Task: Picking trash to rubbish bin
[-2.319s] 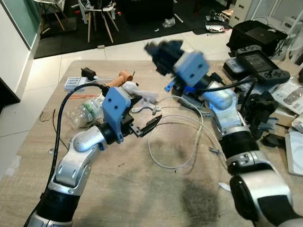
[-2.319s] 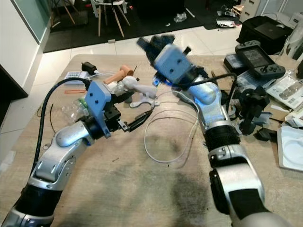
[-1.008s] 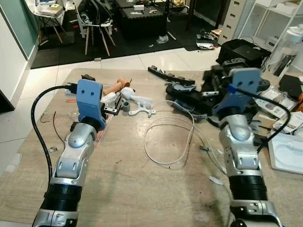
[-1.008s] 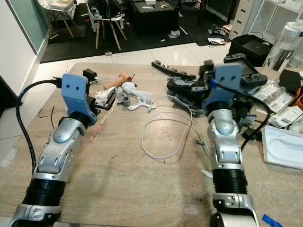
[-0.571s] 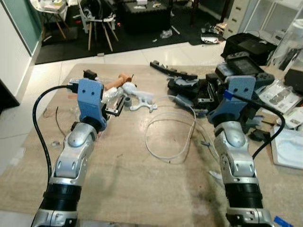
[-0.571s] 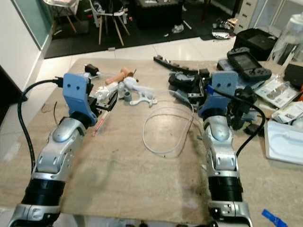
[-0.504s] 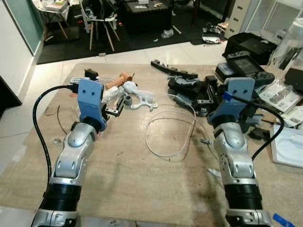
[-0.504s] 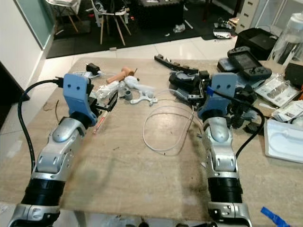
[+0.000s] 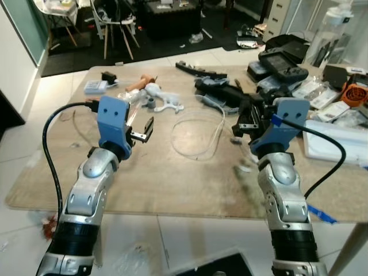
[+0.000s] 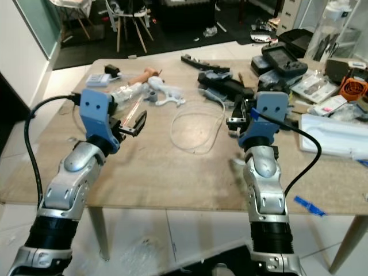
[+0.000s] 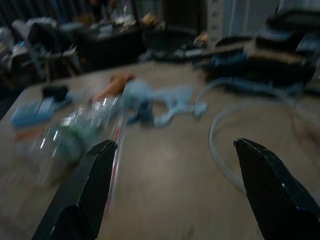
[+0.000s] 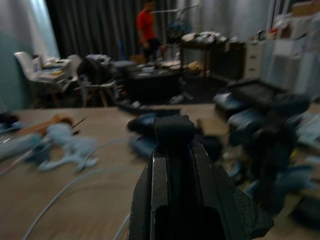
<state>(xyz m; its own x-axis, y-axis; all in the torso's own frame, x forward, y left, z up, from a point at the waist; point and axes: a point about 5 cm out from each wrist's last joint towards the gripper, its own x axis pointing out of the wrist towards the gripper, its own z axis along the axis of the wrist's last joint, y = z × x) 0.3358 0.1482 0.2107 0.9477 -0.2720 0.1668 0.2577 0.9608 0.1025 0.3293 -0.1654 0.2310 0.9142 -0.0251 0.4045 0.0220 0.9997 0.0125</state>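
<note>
Hovering over the table (image 9: 172, 178) with the left gripper (image 11: 175, 165), fingers spread wide, nothing between them. Pressing the right gripper (image 12: 172, 150) fingers together on a black object. Lying beyond the left gripper: plastic bottle (image 11: 65, 135), beside a white tube (image 9: 198, 135).

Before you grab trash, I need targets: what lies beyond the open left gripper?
Past the left gripper lie a crushed plastic bottle and white cable loop; what's under the bottle is hidden.
</note>
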